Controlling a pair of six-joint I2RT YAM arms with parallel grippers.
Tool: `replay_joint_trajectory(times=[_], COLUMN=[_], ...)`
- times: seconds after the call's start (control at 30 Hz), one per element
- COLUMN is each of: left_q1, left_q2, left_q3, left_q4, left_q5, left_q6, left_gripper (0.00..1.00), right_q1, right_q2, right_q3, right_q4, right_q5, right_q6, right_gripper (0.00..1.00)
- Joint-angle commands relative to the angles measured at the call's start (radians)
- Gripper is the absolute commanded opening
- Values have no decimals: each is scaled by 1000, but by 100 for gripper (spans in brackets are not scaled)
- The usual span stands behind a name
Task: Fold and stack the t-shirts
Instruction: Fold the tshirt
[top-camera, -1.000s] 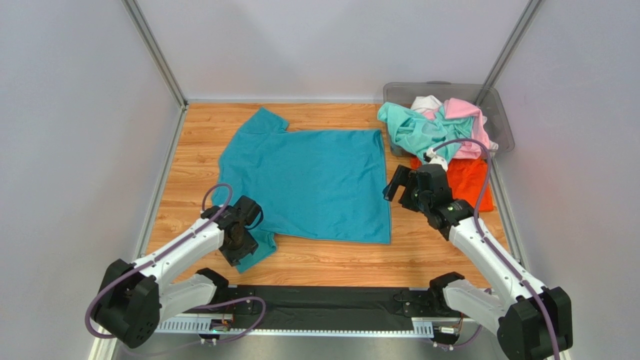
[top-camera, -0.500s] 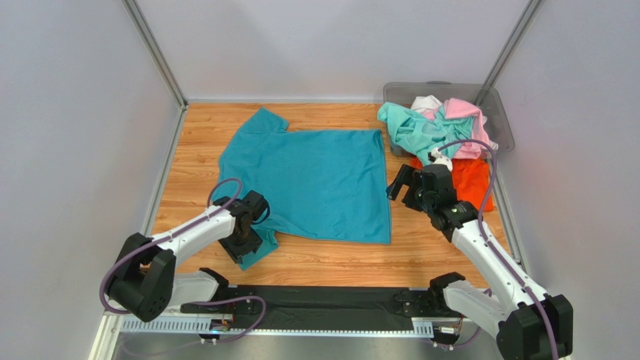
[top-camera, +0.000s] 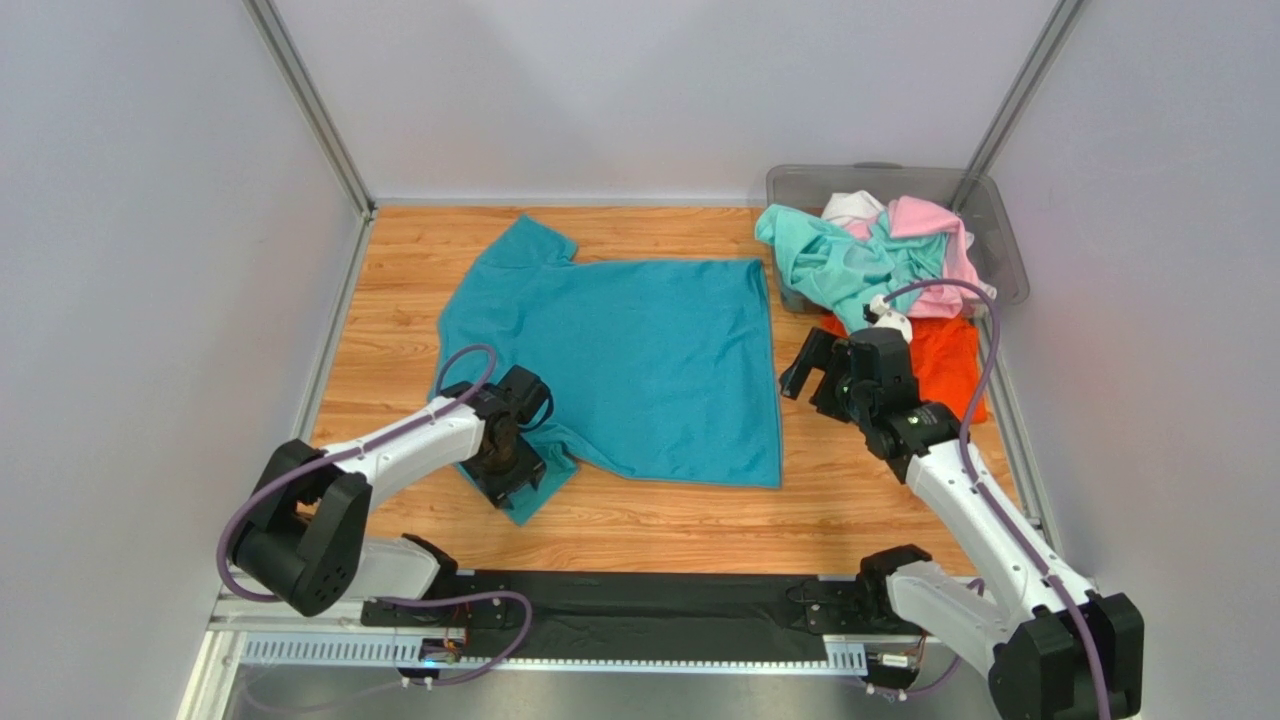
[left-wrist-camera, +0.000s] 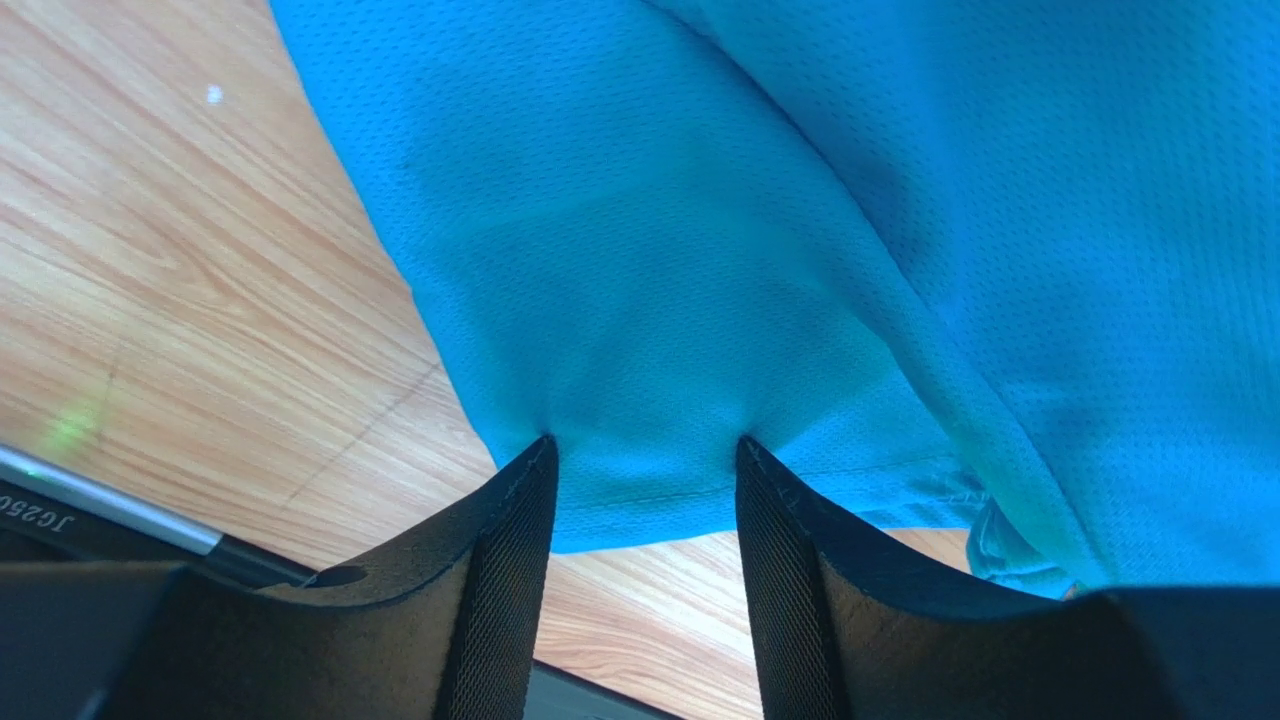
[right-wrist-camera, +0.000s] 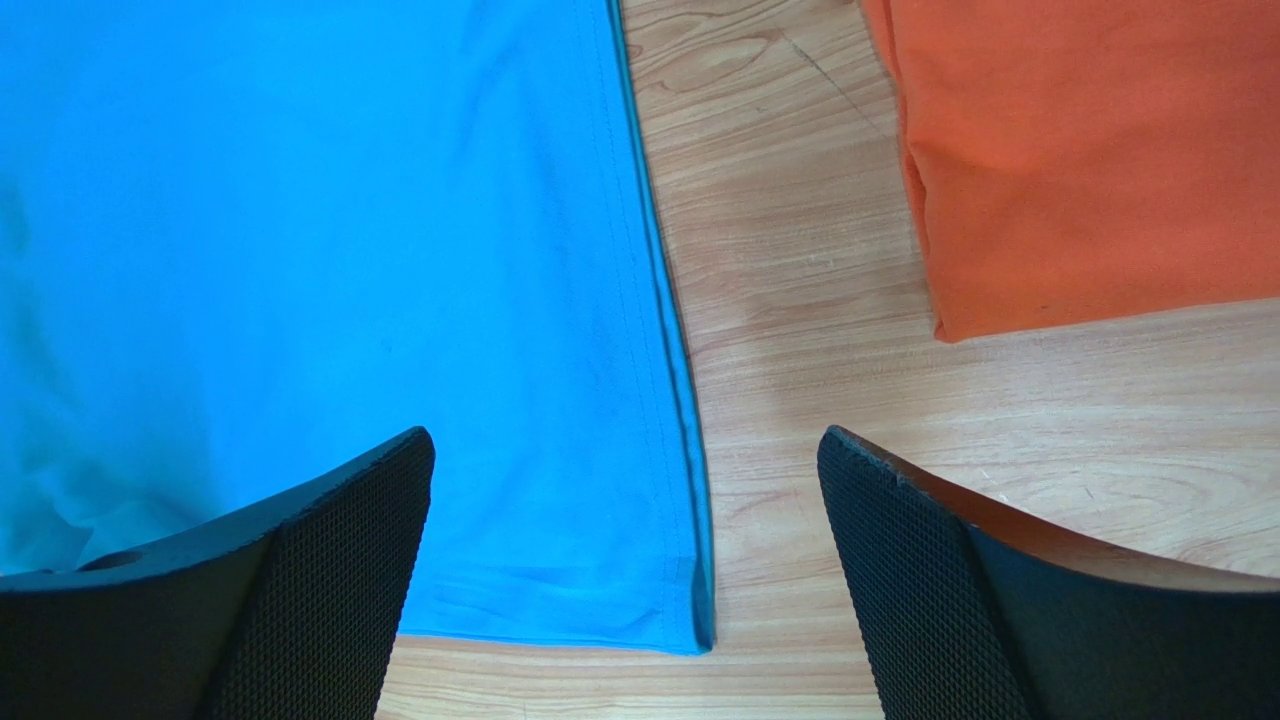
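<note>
A: Where does the teal-blue t-shirt (top-camera: 624, 360) lie?
B: Spread flat on the wooden table (top-camera: 383, 293), mid-table, hem toward the orange t-shirt (top-camera: 935, 357).
A: And the grippers?
B: The left gripper (left-wrist-camera: 643, 495) is closing on its near sleeve; the right gripper (right-wrist-camera: 624, 563) hovers, jaws fully apart, holding nothing.

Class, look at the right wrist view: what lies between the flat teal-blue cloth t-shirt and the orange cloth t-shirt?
Only bare wooden tabletop separates the teal-blue t-shirt from the orange t-shirt; the right wrist view shows that stretch plainly.
</note>
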Motion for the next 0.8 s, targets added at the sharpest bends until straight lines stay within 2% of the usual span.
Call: replay_joint_trajectory(times=[0.0,0.07,0.13,0.2,0.23,0.3,0.47,0.6,0.77], left_q1=[-34,-38,-41,-47,-49,-52,-58,-61,-61], left_q2=[68,68,71,80,86,97,43,-138,-395], left_q3=[-69,-83,-94,-97,-95,-92,-91,-82,-54], left_q4=[142,150,161,167,168,167,138,23,-161], left_q5=[0,-3,0,0,2,6,22,-6,-129], left_q6=[-19,-31,-36,-34,-33,-27,10,32,29], left_gripper=[54,54,41,32,19,0,0,0,0], right_q1=[-11,-10,-10,-10,-10,-10,-10,7,67], right_q2=[-23,-22,-20,-25,-27,-34,-63,-80,-103], right_q3=[-8,-11,-13,-17,-19,-23,-23,-43,-69], right_q4=[-4,-2,-2,-4,-4,-5,-22,-51,-148], right_q5=[1,1,-2,-2,-5,-9,-58,-107,-115], right_q6=[-11,-7,-3,4,6,7,4,33,32], right_gripper=[100,100,100,100,100,100,100,98,98])
